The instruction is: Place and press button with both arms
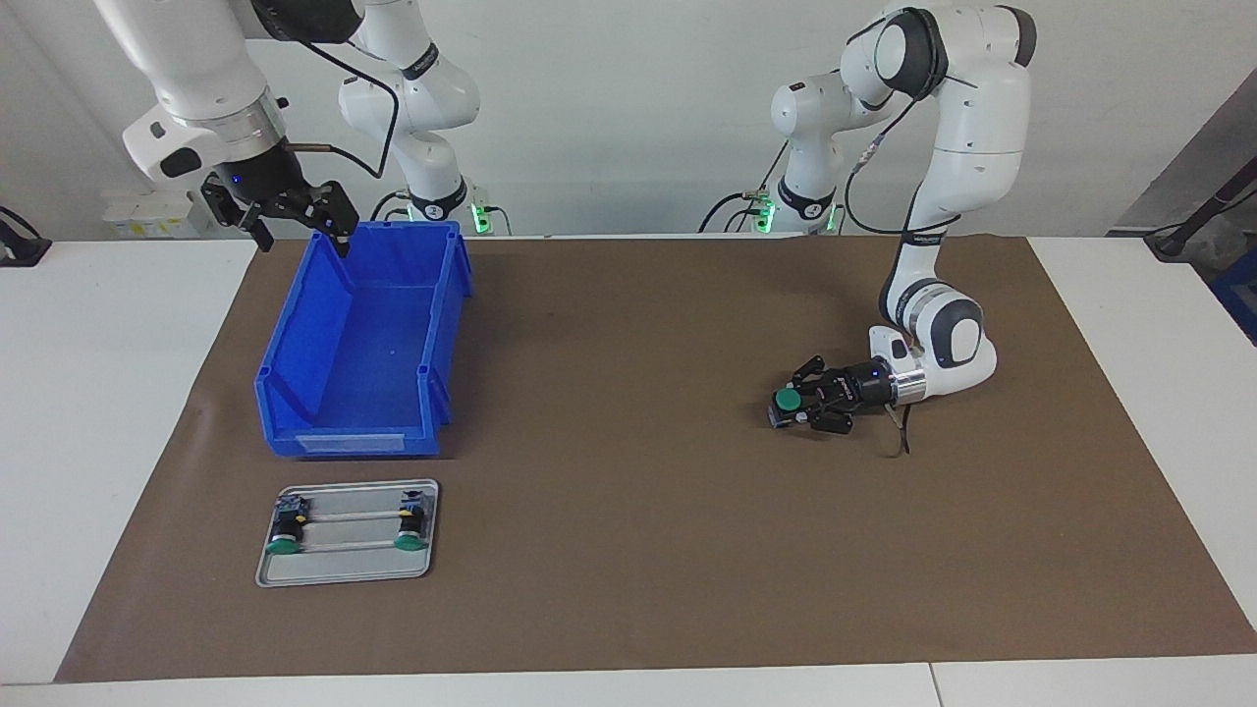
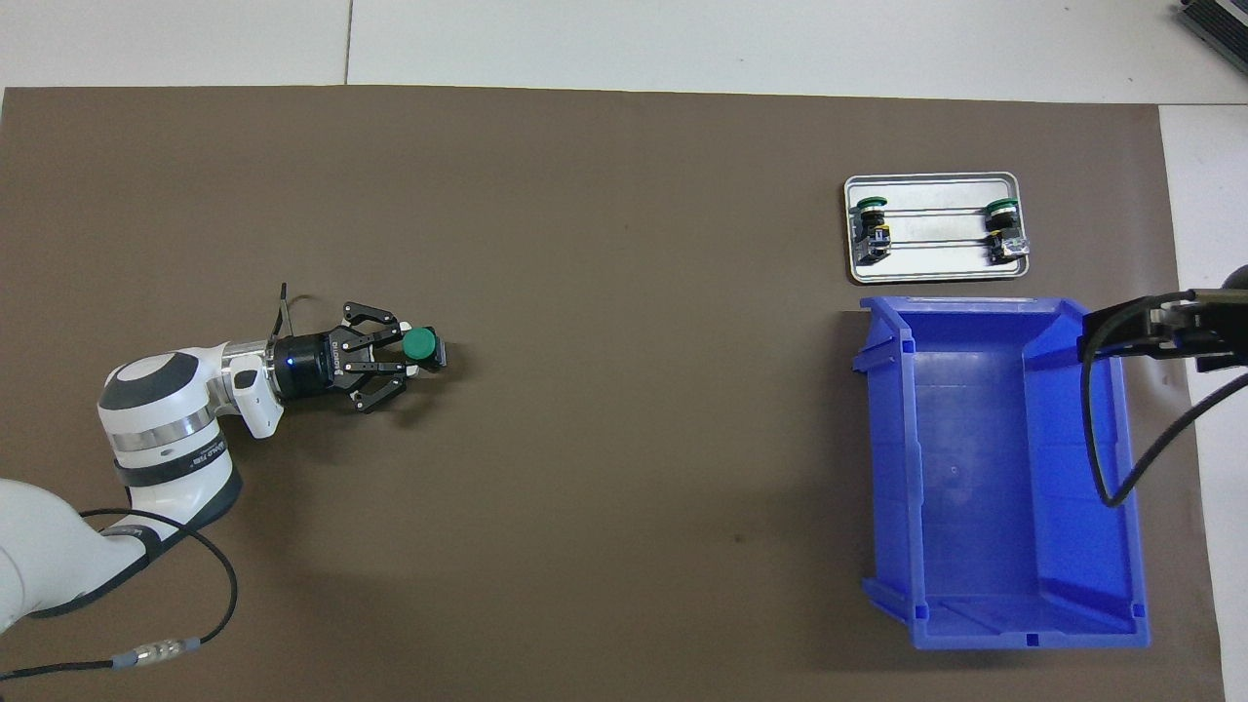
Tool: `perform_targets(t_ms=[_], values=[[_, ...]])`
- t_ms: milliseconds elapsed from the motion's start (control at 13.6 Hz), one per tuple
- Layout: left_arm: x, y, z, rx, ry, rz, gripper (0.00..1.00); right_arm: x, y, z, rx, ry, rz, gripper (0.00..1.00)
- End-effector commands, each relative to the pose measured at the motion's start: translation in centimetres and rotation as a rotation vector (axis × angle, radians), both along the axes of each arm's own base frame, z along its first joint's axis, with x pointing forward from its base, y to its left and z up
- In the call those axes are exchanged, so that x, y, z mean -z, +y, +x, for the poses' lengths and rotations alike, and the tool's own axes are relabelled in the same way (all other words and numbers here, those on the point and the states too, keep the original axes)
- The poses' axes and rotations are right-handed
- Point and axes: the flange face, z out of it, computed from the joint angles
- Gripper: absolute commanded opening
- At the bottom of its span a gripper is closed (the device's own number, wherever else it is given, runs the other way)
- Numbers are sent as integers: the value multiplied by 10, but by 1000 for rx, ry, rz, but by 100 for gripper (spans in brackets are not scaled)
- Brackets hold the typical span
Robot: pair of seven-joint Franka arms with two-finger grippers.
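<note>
My left pincer (image 1: pixel 797 401), low over the brown mat toward the left arm's end of the surface, holds the button (image 1: pixel 786 401), green cap pointing up. My right pincer (image 1: pixel 295 218) hangs wide open over the blue bin's (image 1: pixel 358 393) rim, waiting. Step in hand: placing. Next, I judge, carry it to the tray (image 1: pixel 346 572) holding two like buttons.

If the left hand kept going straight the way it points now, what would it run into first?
The left hand, shut on the green-capped button, lies low and points along the brown mat toward the right arm's end. Its way looks free across the bare middle; the blue bin would probably come first, though depth is uncertain.
</note>
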Motion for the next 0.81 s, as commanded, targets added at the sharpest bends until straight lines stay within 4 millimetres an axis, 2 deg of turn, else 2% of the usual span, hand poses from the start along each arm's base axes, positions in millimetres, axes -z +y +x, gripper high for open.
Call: perform_targets(t_ms=[0, 220, 734], values=[[12, 14, -9, 9, 4, 46, 39, -2, 0, -6, -20, 4, 23, 100], [12, 14, -10, 21, 4, 54, 47, -2, 0, -6, -20, 4, 23, 100], [11, 13, -9, 25, 3, 54, 92, -3, 0, -6, -20, 2, 23, 100]])
